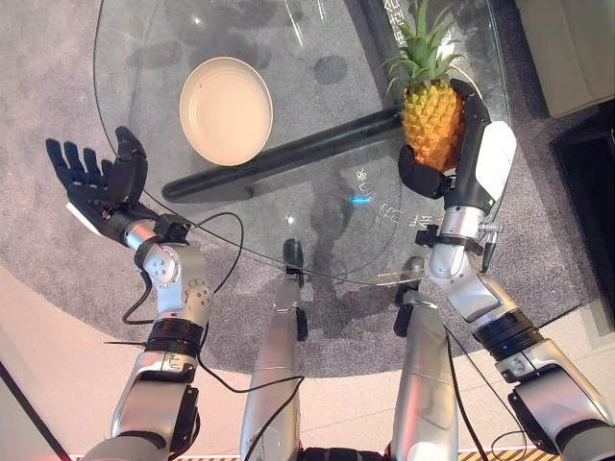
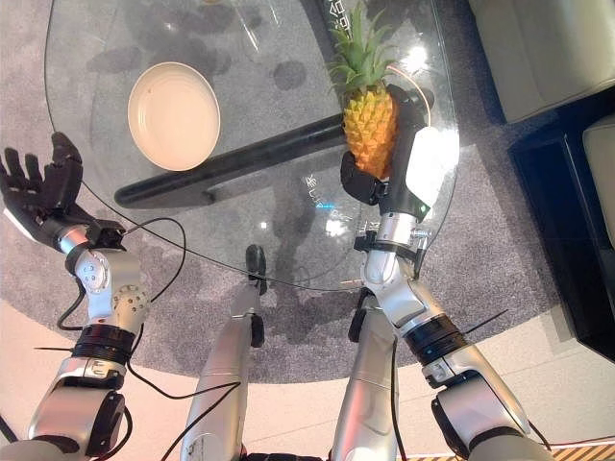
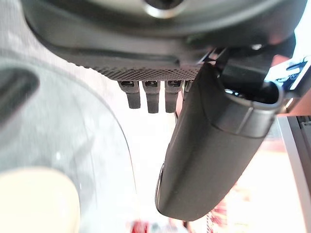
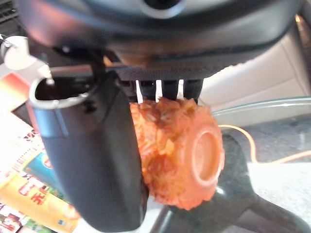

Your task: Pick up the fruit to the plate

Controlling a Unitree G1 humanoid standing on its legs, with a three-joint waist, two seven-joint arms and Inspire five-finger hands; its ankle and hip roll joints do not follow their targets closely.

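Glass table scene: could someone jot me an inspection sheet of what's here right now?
Surface: round glass table over grey carpet.
Job's things: pineapple gripped on its side at the table's right side; cream plate empty, at the table's left.
Clutter: nothing seen.
Hands: right hand curled round the pineapple; left hand open, raised beyond the table's left edge.
Cables: thin orange cord under the glass.
Surroundings: pale sofa and colourful printed papers nearby.
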